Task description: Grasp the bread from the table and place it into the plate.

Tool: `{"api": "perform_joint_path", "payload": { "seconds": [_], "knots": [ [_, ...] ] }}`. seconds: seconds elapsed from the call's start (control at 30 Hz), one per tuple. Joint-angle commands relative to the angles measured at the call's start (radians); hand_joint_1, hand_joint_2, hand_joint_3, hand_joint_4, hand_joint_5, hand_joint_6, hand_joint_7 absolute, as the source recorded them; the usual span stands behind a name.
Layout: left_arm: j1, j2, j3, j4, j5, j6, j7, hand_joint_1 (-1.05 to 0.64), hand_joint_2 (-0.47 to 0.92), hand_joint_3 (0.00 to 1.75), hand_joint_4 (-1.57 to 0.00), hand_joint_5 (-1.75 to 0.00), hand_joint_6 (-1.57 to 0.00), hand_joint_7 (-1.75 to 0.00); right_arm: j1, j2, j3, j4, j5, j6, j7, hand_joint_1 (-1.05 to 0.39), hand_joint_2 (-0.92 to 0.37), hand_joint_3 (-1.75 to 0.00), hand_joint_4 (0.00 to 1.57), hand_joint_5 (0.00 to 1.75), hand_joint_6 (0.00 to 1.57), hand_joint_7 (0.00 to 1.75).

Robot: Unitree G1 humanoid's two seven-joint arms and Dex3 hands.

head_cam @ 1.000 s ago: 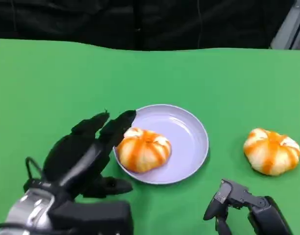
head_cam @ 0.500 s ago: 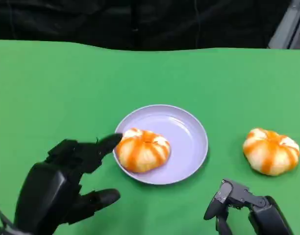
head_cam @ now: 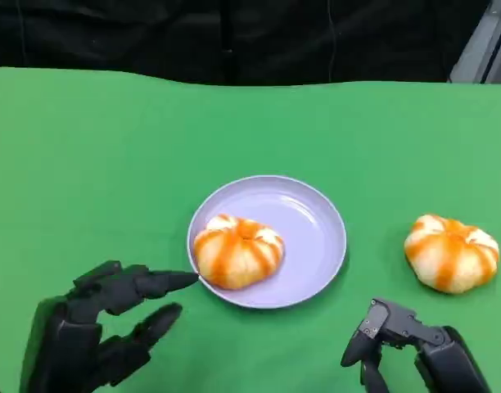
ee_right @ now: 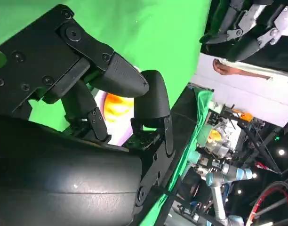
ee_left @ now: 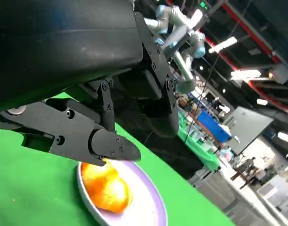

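Counter (head_cam: 87, 147): green, dark backdrop behind.
Plate (head_cam: 312, 237): holds one bread (head_cam: 238, 251).
Second bread (head_cam: 451, 252): right of plate, untouched.
Left hand (head_cam: 95, 332): fingers spread, empty, beside plate.
Right hand (head_cam: 414, 348): empty, fingers curled; next reach the second bread.

black fingers (ee_right: 118, 77), orange bread (ee_right: 118, 104), green table (ee_right: 148, 28)

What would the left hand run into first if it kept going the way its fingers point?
Hard to say: the left hand is open, fingers aimed above the near rim, with the bread just beyond on the plate. It is raised above the table, but its exact height is unclear, so whether it would pass clear over the rim and that bread can't be told.
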Motion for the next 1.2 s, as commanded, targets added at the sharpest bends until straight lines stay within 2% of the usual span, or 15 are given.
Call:
{"api": "perform_joint_path", "payload": {
  "seconds": [0.03,0.17,0.3,0.47,1.2],
  "knots": [
    [0.041,-0.035,0.005,0.005,-0.128,0.001,-0.075,0.09,0.43,1.33,-0.95,-1.54,-0.92,-1.34,0.004,-0.014,-0.006,-0.006,0.009,0.001,0.0,-0.4,-0.4,-1.47,0.72,1.75,0.64,1.58],
    [0.047,-0.056,0.015,0.014,-0.169,0.001,-0.124,0.09,0.42,1.35,-0.95,-1.57,-0.91,-1.39,0.004,-0.017,-0.006,-0.003,0.011,-0.003,0.001,-0.4,-0.4,-1.47,0.72,1.75,0.64,1.58],
    [0.05,-0.08,0.015,0.038,-0.253,0.016,-0.189,0.06,0.43,1.32,-0.93,-1.71,-0.83,-1.55,0.003,-0.023,-0.009,0.001,0.011,-0.007,0.002,-0.38,-0.4,-1.48,0.71,1.75,0.64,1.58],
    [0.039,-0.099,0.027,0.071,-0.307,0.014,-0.252,0.04,0.42,1.35,-0.92,-1.74,-0.79,-1.63,-0.001,-0.026,-0.01,0.008,0.017,-0.011,0.005,-0.38,-0.39,-1.49,0.72,1.75,0.64,1.59],
    [0.034,-0.146,0.067,0.086,-0.343,0.016,-0.375,0.04,0.39,1.39,-0.9,-1.75,-0.79,-1.62,-0.009,-0.027,-0.017,0.024,0.017,-0.031,0.008,-0.41,-0.4,-1.45,0.72,1.75,0.64,1.58]
  ]
}}
